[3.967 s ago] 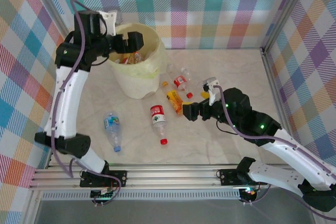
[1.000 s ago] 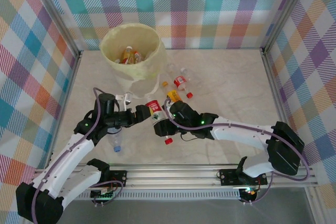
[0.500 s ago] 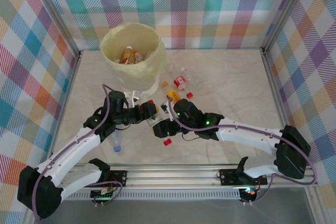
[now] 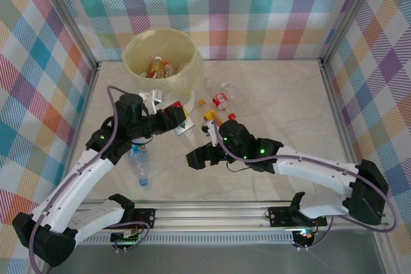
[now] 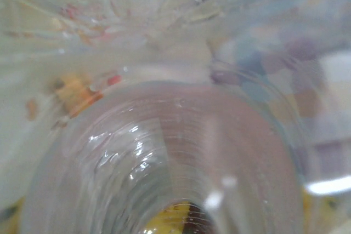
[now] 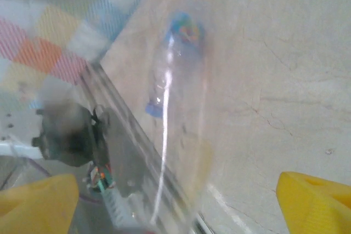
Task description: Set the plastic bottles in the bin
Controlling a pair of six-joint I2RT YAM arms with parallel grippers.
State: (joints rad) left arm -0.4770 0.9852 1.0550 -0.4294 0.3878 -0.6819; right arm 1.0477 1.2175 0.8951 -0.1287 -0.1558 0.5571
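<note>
My left gripper [image 4: 174, 119] is clenched on the red-labelled bottle [image 4: 187, 129], a clear one. I hold it just beside the bin [image 4: 192, 68], at the bin's 5 o'clock. White print sits on that red label, but it is too small for me to read. In my left wrist view the same bottle's ribbed clear wall [image 5: 164, 152] is pressed close to the lens and blurred, with no writing to make out.

My right gripper [image 4: 194, 158] is released, its yellow pads [image 6: 38, 201] spread wide at the lower corners of the wrist view. It hangs well above the marble table [image 4: 289, 107], at 5 o'clock from the held bottle. A blurred clear streak crosses between the pads, and I cannot tell what it is.

The bin stands at 11 o'clock on the table, lined with a yellowish bag. Down in it lie several binned bottles [image 4: 159, 67] with orange and red labels, none of them legible.

The blue-labelled bottle [image 4: 138, 162] lies on its side at 8 o'clock from my left gripper. My right wrist view shows it too [image 6: 173, 69], with its print smeared. At 3 o'clock from the bin a loose group rests on the table:
- the second red-labelled bottle [image 4: 220, 99]
- the orange bottle [image 4: 210, 117]
- the white-capped clear bottle [image 4: 215, 85]

Their labels are too small to read.
</note>
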